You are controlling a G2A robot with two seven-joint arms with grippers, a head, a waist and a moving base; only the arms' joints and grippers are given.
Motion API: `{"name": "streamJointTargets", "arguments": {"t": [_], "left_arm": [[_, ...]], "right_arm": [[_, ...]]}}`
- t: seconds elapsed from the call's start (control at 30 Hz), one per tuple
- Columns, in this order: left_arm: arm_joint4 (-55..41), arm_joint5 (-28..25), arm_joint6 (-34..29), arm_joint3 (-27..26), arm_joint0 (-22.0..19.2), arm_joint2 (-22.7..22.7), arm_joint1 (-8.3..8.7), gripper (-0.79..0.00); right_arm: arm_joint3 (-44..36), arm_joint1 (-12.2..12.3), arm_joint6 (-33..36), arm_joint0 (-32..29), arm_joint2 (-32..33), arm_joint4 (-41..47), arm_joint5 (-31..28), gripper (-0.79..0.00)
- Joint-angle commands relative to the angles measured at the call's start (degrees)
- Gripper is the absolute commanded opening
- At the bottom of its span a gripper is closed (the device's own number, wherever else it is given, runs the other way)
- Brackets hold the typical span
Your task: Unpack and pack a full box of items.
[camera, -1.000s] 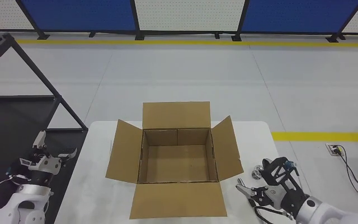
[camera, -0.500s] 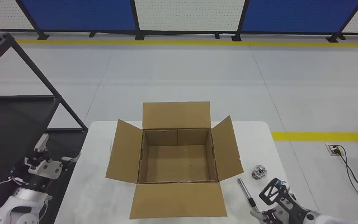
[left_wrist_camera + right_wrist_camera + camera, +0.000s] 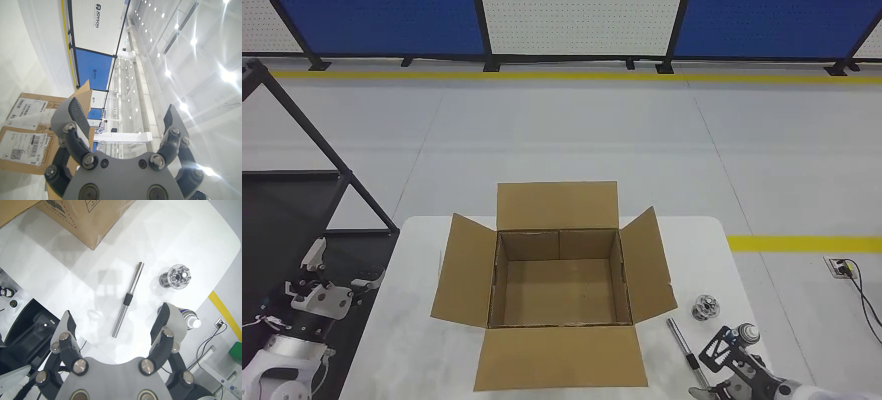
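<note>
An open cardboard box [image 3: 560,290] stands in the middle of the white table [image 3: 422,350] with its flaps spread and a bare floor inside. To its right lie a shiny metal rod [image 3: 679,342] [image 3: 128,298] with a black collar, a grey spool [image 3: 704,306] [image 3: 174,278] and an upright spray can [image 3: 747,333] [image 3: 190,319] with a white cap. My right gripper [image 3: 720,362] [image 3: 116,313] hovers open above the rod's near end, and the can stands just beside one finger. My left gripper [image 3: 337,270] [image 3: 122,106] is open and holds nothing, off the table's left edge and tilted upward.
The box's labelled outer wall [image 3: 28,132] is close beside the left gripper. A black rack [image 3: 302,190] stands left of the table. The rounded table edge [image 3: 223,262] lies just beyond the spool and can. Bare tabletop runs along the box's left side.
My right gripper has drawn back toward the table's near edge, uncovering the rod and spool, and the can now stands free beside it. The left gripper shifted slightly sideways.
</note>
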Motion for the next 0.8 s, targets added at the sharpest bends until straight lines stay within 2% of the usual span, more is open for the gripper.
{"name": "streamJointTargets", "arguments": {"t": [0.0,0.23,0.4,0.43,0.5,0.63,0.77], "left_arm": [[-0.1,-0.2,0.7,-0.3,0.4,0.0,-0.04,0.000],[-1.3,-0.1,1.4,-0.3,1.2,-0.7,-0.03,0.000],[-1.3,-0.1,1.4,-0.3,1.2,-0.7,-0.03,0.000],[-1.3,-0.1,1.4,-0.3,1.2,-0.7,-0.03,0.000],[-1.3,-0.1,1.4,-0.3,1.2,-0.7,-0.03,0.000],[-1.3,-0.1,1.4,-0.3,1.2,-0.7,-0.03,0.000],[-1.3,-0.1,1.4,-0.3,1.2,-0.7,-0.03,0.000]], "right_arm": [[2.4,0.0,-0.8,1.1,-1.8,-1.1,0.3,0.000],[13.6,0.0,-0.4,9.1,-9.5,-1.8,1.2,0.000],[19.1,-0.1,-0.9,13.2,-12.4,-2.6,2.2,0.000],[19.7,-0.1,-0.7,13.5,-12.7,-2.8,2.3,-0.126],[20.9,0.0,-0.8,14.0,-12.9,-2.8,2.4,-0.191],[22.3,0.2,-1.1,14.1,-12.6,-2.8,2.7,-0.403],[23.7,0.4,-1.1,14.1,-12.4,-2.5,2.8,-0.413]]}}
